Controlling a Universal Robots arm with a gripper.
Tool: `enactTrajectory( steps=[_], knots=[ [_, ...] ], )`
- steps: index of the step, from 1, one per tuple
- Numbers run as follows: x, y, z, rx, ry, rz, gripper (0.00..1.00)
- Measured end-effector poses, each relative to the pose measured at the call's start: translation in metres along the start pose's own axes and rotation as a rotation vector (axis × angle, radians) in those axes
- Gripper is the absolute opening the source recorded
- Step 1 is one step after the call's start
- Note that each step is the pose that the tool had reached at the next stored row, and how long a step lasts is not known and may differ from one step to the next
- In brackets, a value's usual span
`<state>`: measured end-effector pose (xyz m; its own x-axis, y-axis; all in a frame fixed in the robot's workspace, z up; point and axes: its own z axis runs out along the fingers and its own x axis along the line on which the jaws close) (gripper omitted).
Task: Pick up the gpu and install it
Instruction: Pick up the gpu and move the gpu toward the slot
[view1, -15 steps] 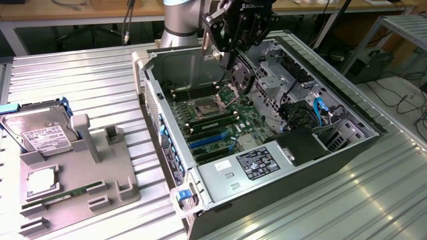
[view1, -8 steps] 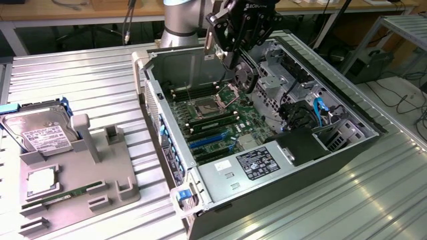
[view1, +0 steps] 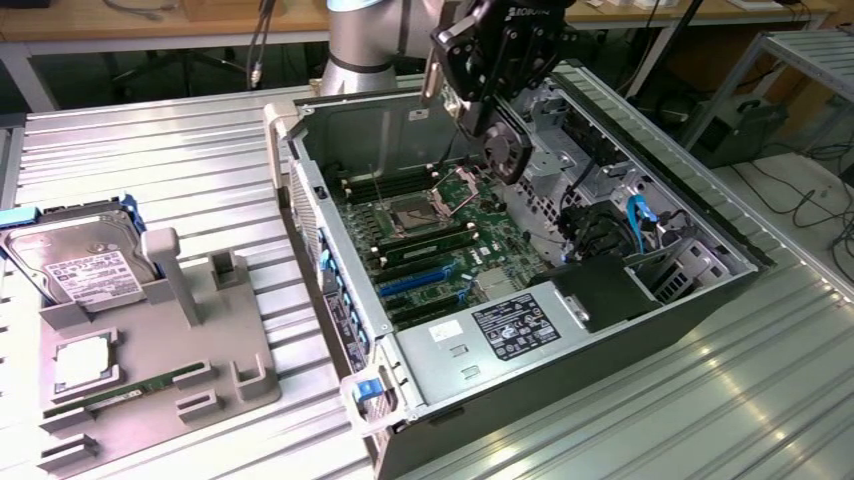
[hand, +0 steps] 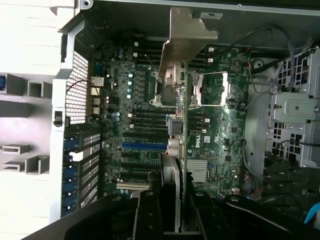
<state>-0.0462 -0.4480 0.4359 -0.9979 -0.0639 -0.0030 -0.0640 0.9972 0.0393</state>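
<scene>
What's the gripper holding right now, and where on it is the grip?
The gpu, a thin green circuit card with round black fan, pinched across its flat faces by the gripper, away from its silver metal end bracket.

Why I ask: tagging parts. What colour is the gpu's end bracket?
The gpu's end bracket is silver, clearest in the wrist view.

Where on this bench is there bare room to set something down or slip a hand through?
Bare ribbed table lies behind the grey fixture tray, and a wide stretch runs along the open case toward the exterior view's right. The strip between tray and case is narrow. Inside the case it is crowded: the gripper holds the gpu over the motherboard.
</scene>
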Motion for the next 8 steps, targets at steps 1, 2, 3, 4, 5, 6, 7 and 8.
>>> enactTrajectory(
  steps=[1, 2, 3, 4, 5, 6, 7, 8],
  knots=[
    [-0.003, -0.0002, 0.0001, -0.0002, -0.0001, 0.000, 0.27],
    [-0.006, -0.0004, 0.0003, -0.0002, -0.0001, 0.000, 0.27],
    [-0.008, -0.0005, 0.0005, -0.0001, -0.0001, 0.000, 0.27],
    [-0.011, -0.0006, 0.0007, -0.0001, -0.0001, 0.000, 0.27],
    [-0.013, -0.0008, 0.0008, -0.0001, -0.0001, 0.000, 0.27],
    [-0.015, -0.0009, 0.0008, -0.0001, -0.0001, 0.000, 0.27],
    [-0.015, -0.0009, 0.0008, -0.0001, 0.0000, 0.000, 0.27],
    [-0.015, -0.0009, 0.0008, 0.0000, 0.0000, 0.000, 0.27]
  ],
)
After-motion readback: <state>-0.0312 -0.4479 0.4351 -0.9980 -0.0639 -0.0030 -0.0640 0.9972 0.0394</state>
